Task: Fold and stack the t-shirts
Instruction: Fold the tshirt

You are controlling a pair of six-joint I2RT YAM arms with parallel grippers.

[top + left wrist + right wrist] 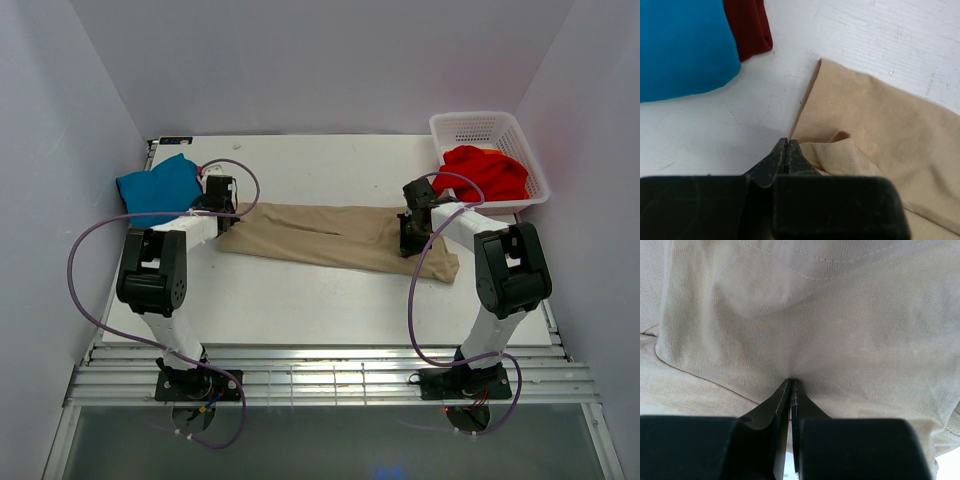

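Light, floppy tan-beige cloth t-shirt, best grabbed at hem corners imo. Fingers of the right gripper pinch a pucker of it; the left gripper has its fingers pressed together at the edge, catch unclear.

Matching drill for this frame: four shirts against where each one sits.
1 tan-beige cloth t-shirt
2 teal-blue cloth t-shirt
3 bright red cloth t-shirt
4 dark red cloth t-shirt

A in the white plastic lattice basket
B spread across the middle of the white table
C peeking out at the teal-blue shirt's edge
D far-left corner of the table

Pairs: 1-B, 2-D, 3-A, 4-C
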